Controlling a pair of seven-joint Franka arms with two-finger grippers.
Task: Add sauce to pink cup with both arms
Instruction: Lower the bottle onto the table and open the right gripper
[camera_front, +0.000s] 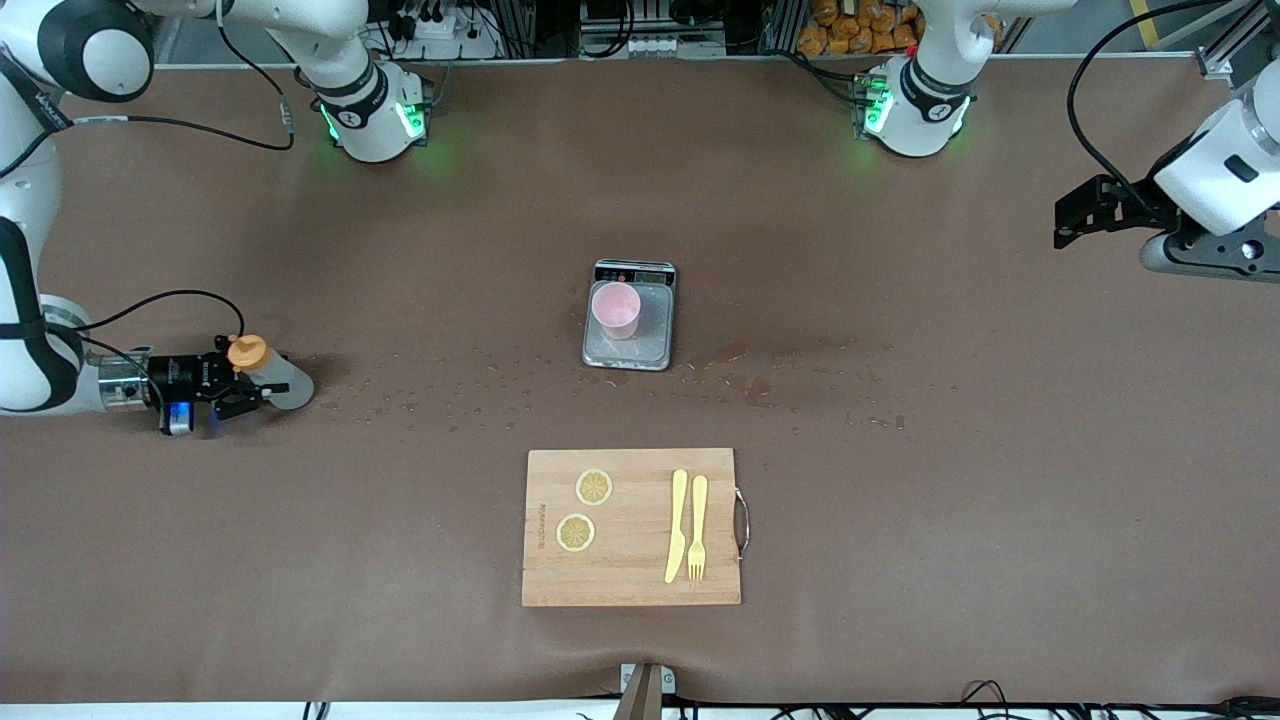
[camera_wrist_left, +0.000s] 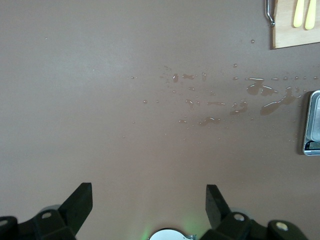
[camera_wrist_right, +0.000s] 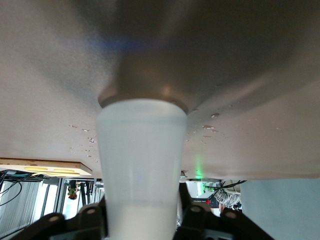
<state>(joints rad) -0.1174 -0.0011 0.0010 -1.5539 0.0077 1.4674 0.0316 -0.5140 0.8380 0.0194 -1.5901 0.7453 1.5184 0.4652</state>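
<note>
The pink cup stands upright on the grey scale at the middle of the table, toward the corner of the tray nearest the display. Everything else is placed from that scale.

The right arm reaches out low and nearly level, well off toward its own end of the table and a little nearer the front camera than the scale. The right gripper points along the table toward the scale, its fingers on either side of the sauce bottle — whether they grip it or are letting go cannot be told. The bottle stands on the table, orange cap up.

The left arm waits high over its own end of the table, well apart from the scale. The left gripper hangs with its fingers spread wide and holds nothing (only bare, droplet-spattered tabletop beneath).

Nearer the front camera than the scale lies a wooden cutting board — two lemon slices and a yellow knife and fork on it.
</note>
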